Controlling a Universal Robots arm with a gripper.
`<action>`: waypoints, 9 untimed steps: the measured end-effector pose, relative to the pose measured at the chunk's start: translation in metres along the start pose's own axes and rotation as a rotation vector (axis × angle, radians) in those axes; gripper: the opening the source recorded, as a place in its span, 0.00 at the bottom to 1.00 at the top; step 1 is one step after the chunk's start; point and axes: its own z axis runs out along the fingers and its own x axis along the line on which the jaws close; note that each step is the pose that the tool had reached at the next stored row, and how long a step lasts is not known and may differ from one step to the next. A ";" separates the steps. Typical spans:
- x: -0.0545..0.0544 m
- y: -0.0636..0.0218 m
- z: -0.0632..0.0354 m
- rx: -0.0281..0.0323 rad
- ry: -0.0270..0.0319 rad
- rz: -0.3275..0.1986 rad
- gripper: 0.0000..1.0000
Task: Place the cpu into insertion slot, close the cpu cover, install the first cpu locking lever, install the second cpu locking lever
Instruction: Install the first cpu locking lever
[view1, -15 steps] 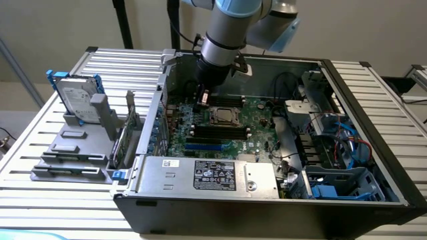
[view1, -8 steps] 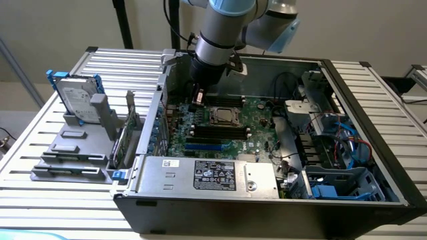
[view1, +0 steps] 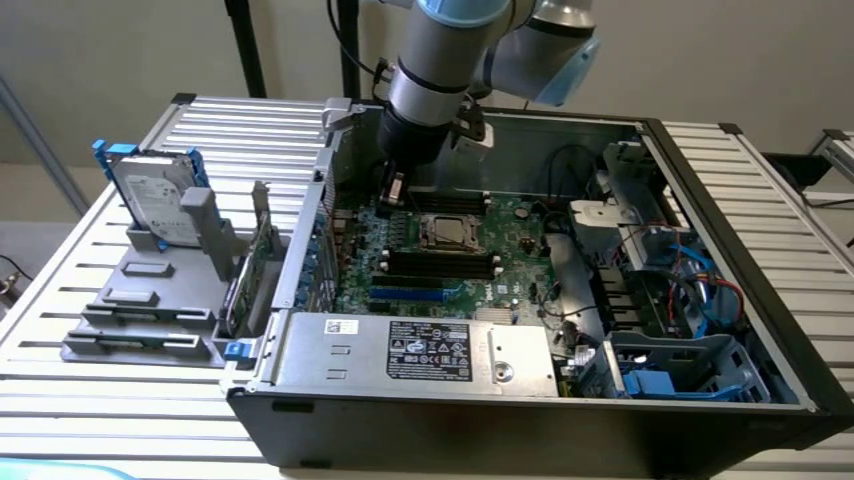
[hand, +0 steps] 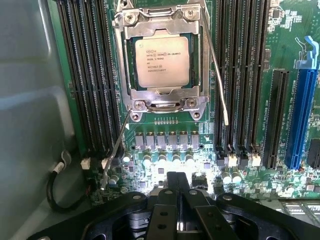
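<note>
The cpu (hand: 162, 60) lies flat in the insertion slot (hand: 199, 107), its pale face with printed text showing. The cpu cover (hand: 161, 95) lies down over it, framing the chip through its window. Two thin wire locking levers stand free of the socket: one (hand: 216, 70) runs along one side, the other (hand: 116, 150) slants away from the socket's corner toward my fingers. My gripper (hand: 177, 187) is shut with nothing in it, hovering over the capacitor row short of the socket. In the exterior view the gripper (view1: 395, 200) hangs just to the left of the cpu (view1: 450, 233).
Long black memory slots (hand: 87, 75) flank the socket on both sides, and a blue slot (hand: 300, 115) lies beyond. The case wall (hand: 30, 125) and a black cable (hand: 60, 195) are close by. The power supply box (view1: 414, 350) shows inside the case, and a hard drive (view1: 154, 205) on a grey stand shows outside.
</note>
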 end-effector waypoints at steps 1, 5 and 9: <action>0.000 -0.0002 -0.0008 -0.0004 0.0048 0.010 0.11; 0.000 -0.0014 -0.0045 -0.0020 0.0253 0.047 0.11; 0.000 -0.0027 -0.0077 -0.0030 0.0489 0.082 0.11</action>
